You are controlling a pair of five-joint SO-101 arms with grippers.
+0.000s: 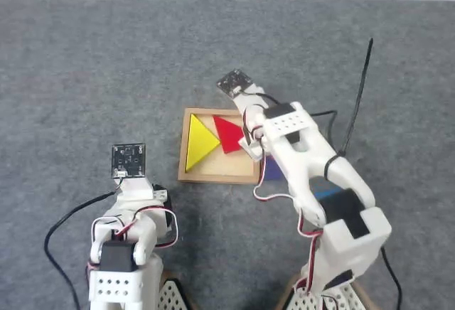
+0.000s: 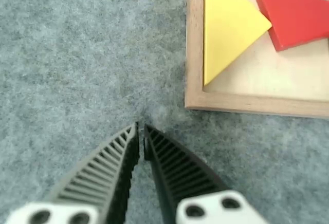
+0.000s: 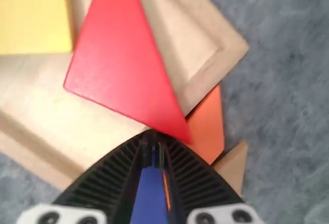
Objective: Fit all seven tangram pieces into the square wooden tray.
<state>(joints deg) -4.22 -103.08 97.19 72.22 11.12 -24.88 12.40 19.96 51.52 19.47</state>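
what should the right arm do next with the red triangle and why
Probably push the red triangle inward, toward the yellow triangle. One red corner lies over the tray's rim right at the right gripper, so it likely isn't seated flat.

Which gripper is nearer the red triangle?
Right. The right gripper is at a corner of the red triangle, by the tray rim; the left gripper is over the carpet outside the tray, clear of it.
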